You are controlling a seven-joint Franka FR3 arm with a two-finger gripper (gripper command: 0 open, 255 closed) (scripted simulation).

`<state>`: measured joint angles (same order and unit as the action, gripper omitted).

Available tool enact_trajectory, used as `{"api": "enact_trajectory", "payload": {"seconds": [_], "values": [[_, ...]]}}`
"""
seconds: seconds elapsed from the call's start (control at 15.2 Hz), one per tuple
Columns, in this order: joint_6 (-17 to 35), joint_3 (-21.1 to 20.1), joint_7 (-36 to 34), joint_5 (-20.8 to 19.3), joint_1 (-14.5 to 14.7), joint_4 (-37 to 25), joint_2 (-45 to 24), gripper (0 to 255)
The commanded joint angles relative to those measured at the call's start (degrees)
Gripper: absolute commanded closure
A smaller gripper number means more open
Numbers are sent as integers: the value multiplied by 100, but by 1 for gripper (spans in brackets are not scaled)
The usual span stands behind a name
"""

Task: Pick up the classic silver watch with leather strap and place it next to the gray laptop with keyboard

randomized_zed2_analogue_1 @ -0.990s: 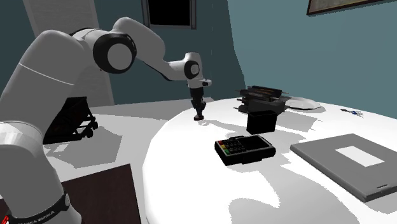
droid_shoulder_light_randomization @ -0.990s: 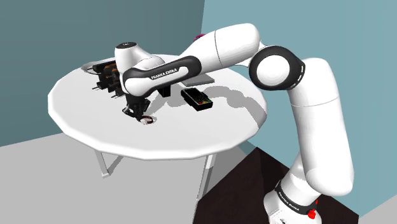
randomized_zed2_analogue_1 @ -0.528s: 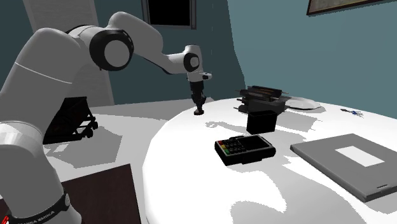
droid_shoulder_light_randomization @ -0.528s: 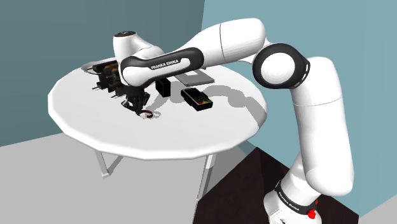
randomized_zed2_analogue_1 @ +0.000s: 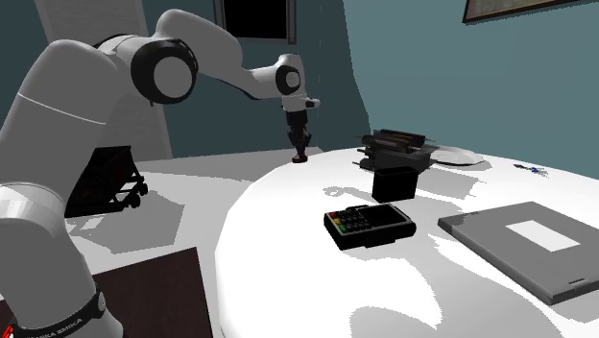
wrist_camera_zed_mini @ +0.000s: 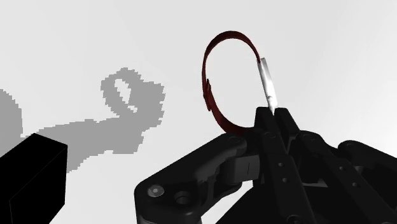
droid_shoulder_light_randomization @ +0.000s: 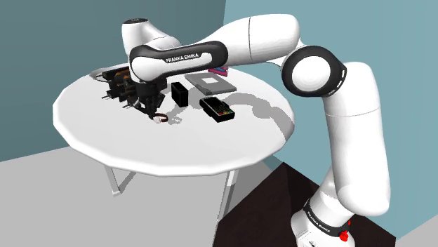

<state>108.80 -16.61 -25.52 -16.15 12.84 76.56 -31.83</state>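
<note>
The watch (wrist_camera_zed_mini: 218, 86) has a dark red strap curled in a loop and a thin silver case. My gripper (wrist_camera_zed_mini: 268, 119) is shut on it at the case end, and the loop sticks out beyond the fingertips. In the shoulder view the gripper (droid_shoulder_light_randomization: 151, 110) hangs a little above the round white table (droid_shoulder_light_randomization: 84, 119), with the watch (droid_shoulder_light_randomization: 161, 118) dangling under it. In the second exterior view the gripper (randomized_zed2_analogue_1: 299, 152) points down over the table's far edge. The gray laptop (droid_shoulder_light_randomization: 210, 83) lies closed and flat on the table (randomized_zed2_analogue_1: 533, 245), apart from the gripper.
A black card reader with coloured keys (droid_shoulder_light_randomization: 216, 109) (randomized_zed2_analogue_1: 367, 224) and a black box (droid_shoulder_light_randomization: 180, 95) (randomized_zed2_analogue_1: 395, 180) lie between the gripper and the laptop. A dark rack (droid_shoulder_light_randomization: 118, 84) (randomized_zed2_analogue_1: 394, 142) stands close by the gripper. A plate (randomized_zed2_analogue_1: 457, 156) sits behind the rack.
The gripper has lifted off the table with the watch in it and drifted almost straight up in the shoulder view.
</note>
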Motion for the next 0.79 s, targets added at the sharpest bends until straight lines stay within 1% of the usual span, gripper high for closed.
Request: {"api": "enact_trajectory", "payload": {"seconds": [0.0, 0.26, 0.46, 0.73], "values": [[-146, -6, 26, 14, 10, -132, 15, 255], [-388, -15, 67, 34, 28, -355, 39, 255], [-170, 26, 377, 129, -312, 109, 336, 255], [59, 106, 823, 249, -734, 572, 640, 255]]}}
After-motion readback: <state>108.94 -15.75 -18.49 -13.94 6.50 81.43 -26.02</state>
